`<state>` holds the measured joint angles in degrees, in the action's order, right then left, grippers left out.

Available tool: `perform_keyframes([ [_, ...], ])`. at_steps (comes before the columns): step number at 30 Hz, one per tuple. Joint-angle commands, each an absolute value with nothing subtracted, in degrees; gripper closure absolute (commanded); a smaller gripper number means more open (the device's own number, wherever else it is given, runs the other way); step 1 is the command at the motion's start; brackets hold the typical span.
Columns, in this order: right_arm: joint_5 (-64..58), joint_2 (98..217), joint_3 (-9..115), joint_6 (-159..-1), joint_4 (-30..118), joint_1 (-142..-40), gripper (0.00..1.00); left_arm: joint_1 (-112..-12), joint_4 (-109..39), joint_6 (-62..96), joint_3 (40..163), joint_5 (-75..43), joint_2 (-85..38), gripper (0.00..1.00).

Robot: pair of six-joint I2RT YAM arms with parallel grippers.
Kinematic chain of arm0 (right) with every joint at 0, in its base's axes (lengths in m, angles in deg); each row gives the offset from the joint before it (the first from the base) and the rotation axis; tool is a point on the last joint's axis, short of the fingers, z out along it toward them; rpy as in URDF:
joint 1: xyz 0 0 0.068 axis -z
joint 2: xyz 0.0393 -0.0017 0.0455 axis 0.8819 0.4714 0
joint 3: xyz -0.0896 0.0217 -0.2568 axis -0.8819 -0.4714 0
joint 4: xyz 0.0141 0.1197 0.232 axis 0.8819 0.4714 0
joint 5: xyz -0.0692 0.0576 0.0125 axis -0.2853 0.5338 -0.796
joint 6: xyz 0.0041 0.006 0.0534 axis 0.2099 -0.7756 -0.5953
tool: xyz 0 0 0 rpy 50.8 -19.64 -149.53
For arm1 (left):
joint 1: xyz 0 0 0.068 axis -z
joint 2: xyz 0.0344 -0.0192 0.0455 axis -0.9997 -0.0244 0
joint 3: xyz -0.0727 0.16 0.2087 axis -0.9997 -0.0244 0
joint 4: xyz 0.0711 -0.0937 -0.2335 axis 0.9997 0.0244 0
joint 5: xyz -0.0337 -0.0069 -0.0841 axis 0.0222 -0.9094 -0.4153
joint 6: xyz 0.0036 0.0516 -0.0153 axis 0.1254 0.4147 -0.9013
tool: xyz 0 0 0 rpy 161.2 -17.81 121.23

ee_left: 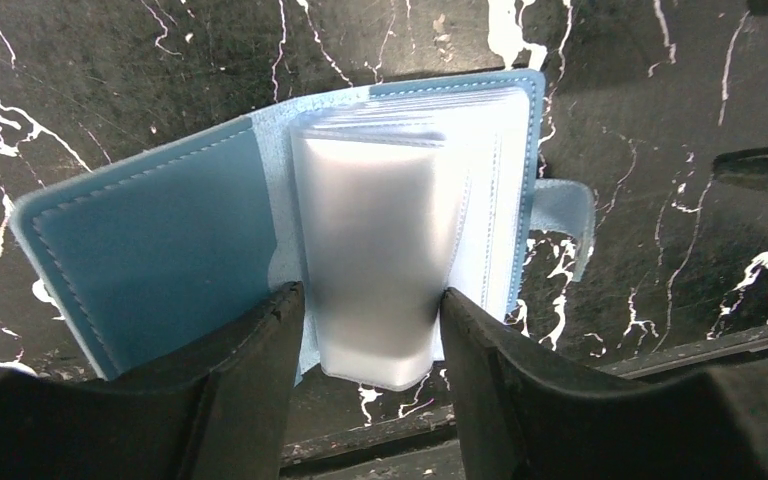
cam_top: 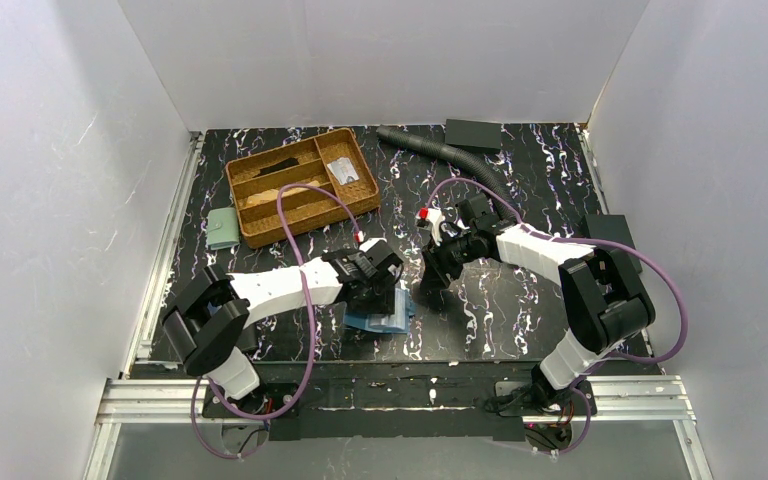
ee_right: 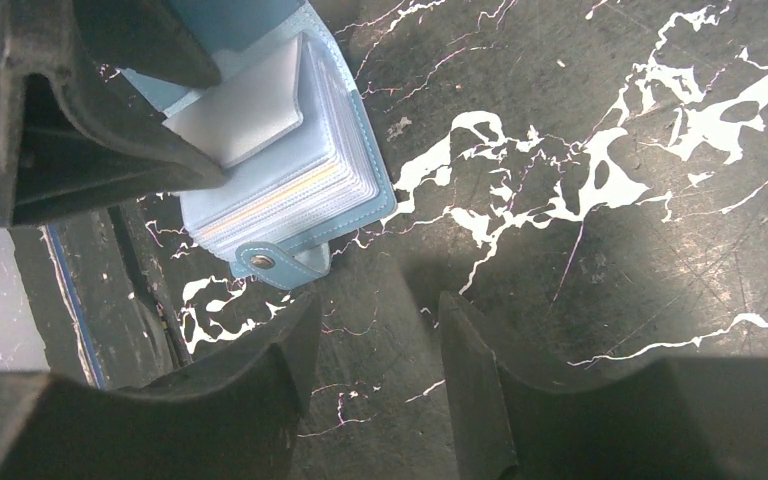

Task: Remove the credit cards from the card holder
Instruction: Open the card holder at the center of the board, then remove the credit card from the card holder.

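Observation:
The teal-blue card holder [cam_top: 378, 320] lies open near the table's front edge, its blue cover [ee_left: 150, 240] flat and its stack of clear sleeves [ee_right: 300, 200] showing. My left gripper [ee_left: 370, 300] is closing on the two side edges of a pale whitish sleeve that is still part of the stack, as the right wrist view [ee_right: 240, 110] also shows. A thin orange edge [ee_right: 270, 205] shows among the sleeves. My right gripper [ee_right: 378, 310] is open and empty, low over bare table just right of the holder's snap tab [ee_right: 265, 262].
A wicker tray [cam_top: 300, 185] with compartments stands at the back left, with a pale green pouch [cam_top: 222, 228] beside it. A black corrugated hose [cam_top: 440, 150] and a dark box [cam_top: 473, 133] lie at the back. The table's front rail [cam_top: 390, 395] is close in front of the holder.

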<state>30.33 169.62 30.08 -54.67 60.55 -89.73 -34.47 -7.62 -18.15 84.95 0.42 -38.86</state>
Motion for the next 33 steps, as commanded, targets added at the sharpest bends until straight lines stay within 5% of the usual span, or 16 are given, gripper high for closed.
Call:
perform_keyframes([
  [1, 31.6, 169.3, 32.6, -53.9, 61.5, -89.6, 0.45, -34.6, -7.5, -19.0, 82.8, 1.6, -36.2, 0.54],
  [14, 36.4, 170.1, 32.0, -54.0, 61.6, -89.6, 0.43, -39.2, -11.9, -20.2, 76.9, -3.3, -32.2, 1.00],
  [33, 37.8, 170.5, 34.0, -51.6, 64.6, -90.9, 0.37, -46.1, -37.1, -24.6, 67.3, -19.2, -32.7, 1.00],
])
